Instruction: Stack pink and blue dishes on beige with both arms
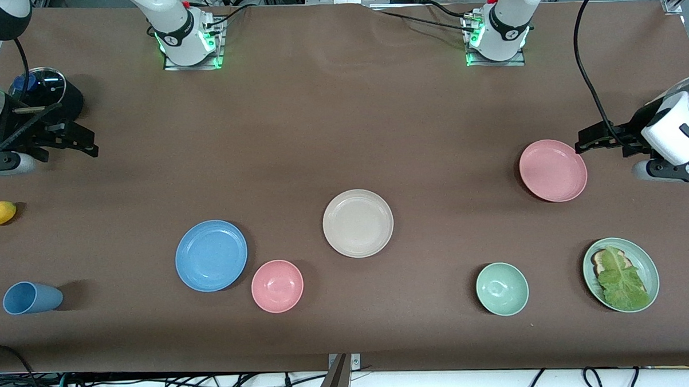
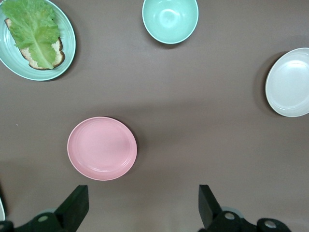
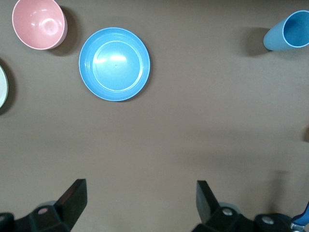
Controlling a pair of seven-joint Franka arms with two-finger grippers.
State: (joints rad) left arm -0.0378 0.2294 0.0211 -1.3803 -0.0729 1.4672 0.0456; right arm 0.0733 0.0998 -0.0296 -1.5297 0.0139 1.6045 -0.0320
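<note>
- Brown-covered bench [image 1: 342, 130], all three plates lying flat and apart, none stacked yet.
- Beige plate [image 1: 357, 223]: mid-bench, bare, the base for the stack.
- Pink plate [image 1: 553, 170]: toward the left arm's end, farther from the front camera than the green plate with lettuce [image 1: 620, 274] and the green bowl [image 1: 502, 288].
- Blue plate [image 1: 211, 255]: toward the right arm's end, just beside the pink bowl [image 1: 277, 286].
- Handling, judged: light, stiff, glossy; shallow, so best pinched at the raised rim.
- Left hand [image 2: 141, 205]: fingers spread wide, empty, high above the bench near the pink plate.
- Right hand [image 3: 140, 200]: fingers spread wide, empty, well apart from the blue plate, near the bench end.
</note>
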